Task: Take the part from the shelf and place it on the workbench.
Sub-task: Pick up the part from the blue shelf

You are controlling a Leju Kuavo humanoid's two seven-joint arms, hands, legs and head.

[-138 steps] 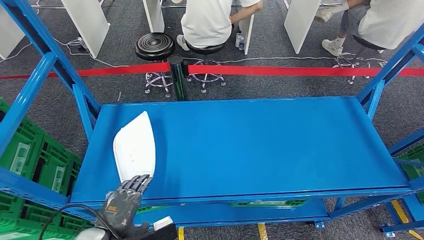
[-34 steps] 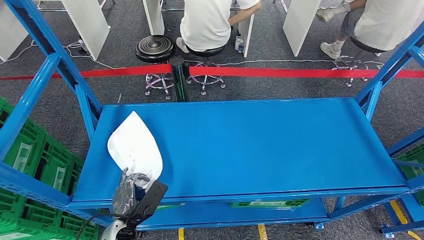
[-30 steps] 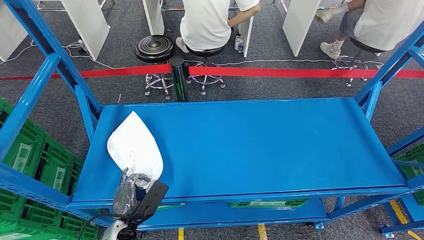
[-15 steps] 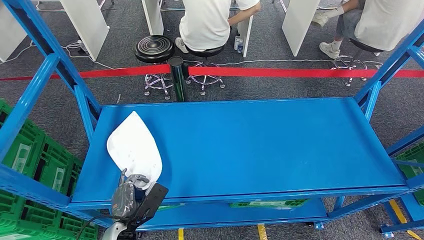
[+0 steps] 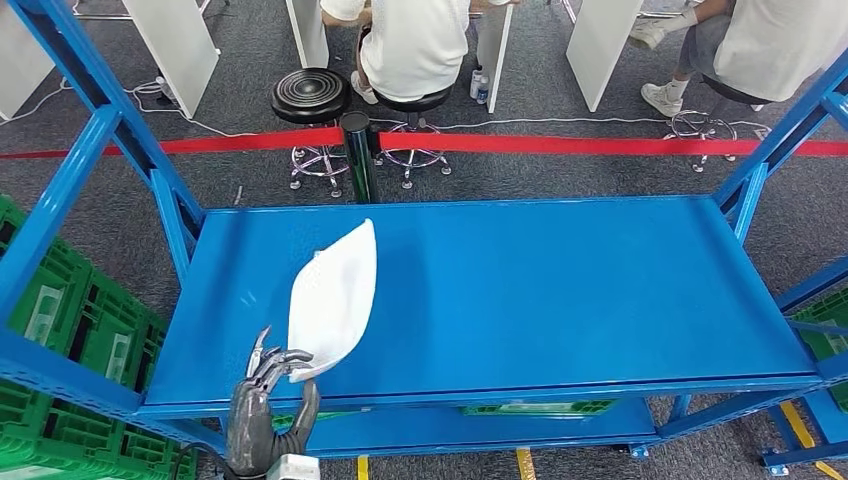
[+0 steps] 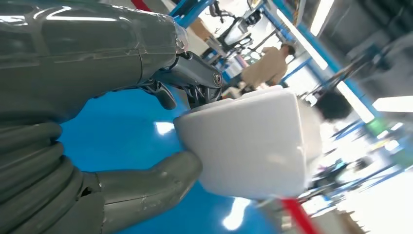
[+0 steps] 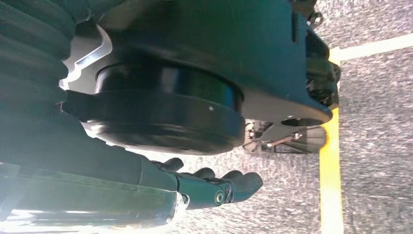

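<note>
I see left hand (image 5: 262, 405) pinching the part (image 5: 334, 298) by its near end (thumb under, fingers over) | part rises tilted from the hand over the shelf (image 5: 560, 290) | right hand (image 7: 214, 187) hangs, fingers loosely extended, holding nothing

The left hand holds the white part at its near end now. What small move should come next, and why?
Probably a short lift, straight up. The left hand grips the white part only at its near end, thumb below and fingers above in the left wrist view, while most of the part extends over the blue shelf. Lifting first would likely avoid scraping.
</note>
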